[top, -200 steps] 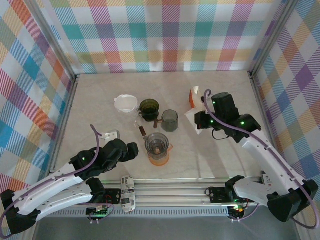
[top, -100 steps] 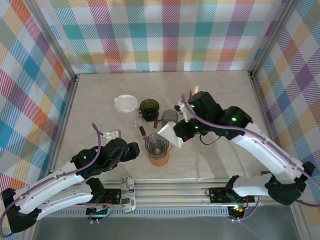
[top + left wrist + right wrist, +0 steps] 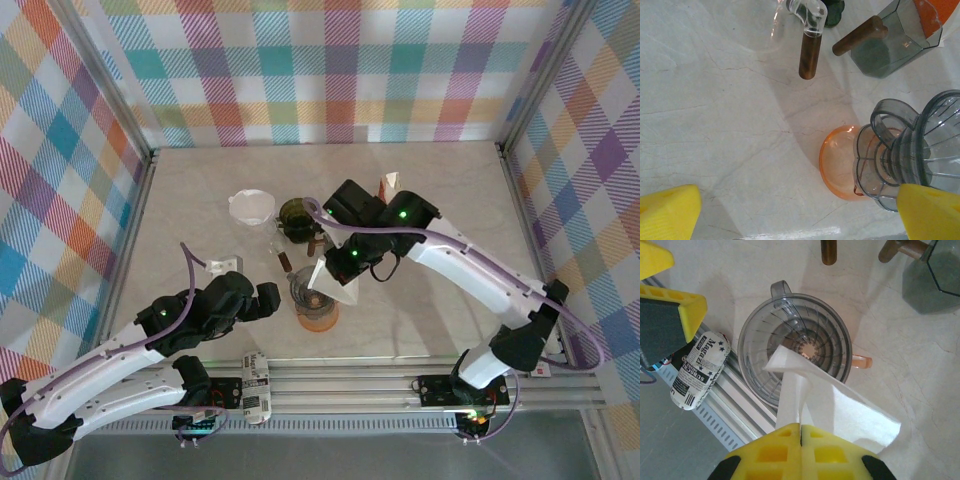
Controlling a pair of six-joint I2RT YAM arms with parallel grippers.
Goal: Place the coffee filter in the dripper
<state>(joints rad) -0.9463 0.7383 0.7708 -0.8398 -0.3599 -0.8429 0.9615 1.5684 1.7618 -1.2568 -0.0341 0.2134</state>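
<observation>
**Right wrist view.** We are seeing the right gripper [image 3: 800, 430] with its two yellow fingers [image 3: 772, 450] pressed together, pinching the white coffee filter [image 3: 840, 410] by its edge. The paper is fanning out from the fingertips, partly folded. Its pointed end is reaching ahead of them, over the near rim of the dripper [image 3: 760, 335] and down toward the central hole. We cannot tell whether the paper is touching the ribbed wall. Beyond the fingertips and to one side, a grey cup [image 3: 935, 280] is standing on the table [image 3: 900, 375]. To the other side, a printed packet [image 3: 697, 370] is lying on the rail.

**Left wrist view.** We are seeing the left gripper [image 3: 800, 215] with its fingers [image 3: 667, 212] spread wide and nothing between them. The dripper is standing just ahead of one fingertip, and this lower angle is revealing its scalloped foot resting on an orange base [image 3: 837, 162]. The other fingertip is hanging over bare marble.

**Top external view.** We are seeing how the two arms stand to each other. The right gripper is hovering to the upper right of the dripper with the filter hanging below its fingers. The left gripper is waiting just beside the dripper, apart from it.
</observation>
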